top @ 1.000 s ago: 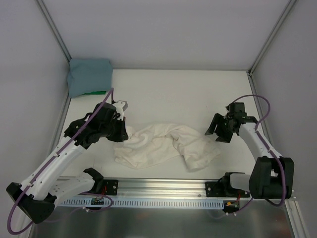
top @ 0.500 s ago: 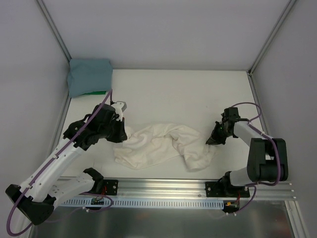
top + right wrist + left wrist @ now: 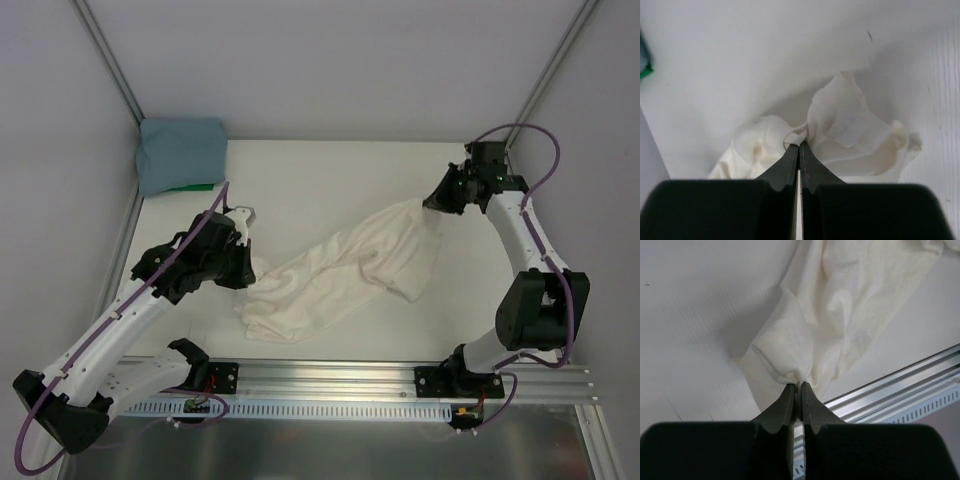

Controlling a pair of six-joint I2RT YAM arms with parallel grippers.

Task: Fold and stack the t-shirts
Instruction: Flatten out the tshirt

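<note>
Cream crumpled tee (image 3: 340, 275), clamped by left fingers (image 3: 782, 407) and right fingers (image 3: 787, 167), perhaps at hems.

This is looking like a robotics lab cell: plain white wall panels (image 3: 330, 60) and aluminium posts (image 3: 113, 68) are enclosing a white table (image 3: 340, 175), a slotted aluminium rail (image 3: 330, 372) running along its edge.

Two arms on show — white tube links on the left arm (image 3: 105, 335) and right arm (image 3: 522, 235), chunky black joint housings, a purple cable (image 3: 512, 127) looping along each. Up close, the fingers (image 3: 783, 407) are dark, smooth, tapering wedges.
</note>
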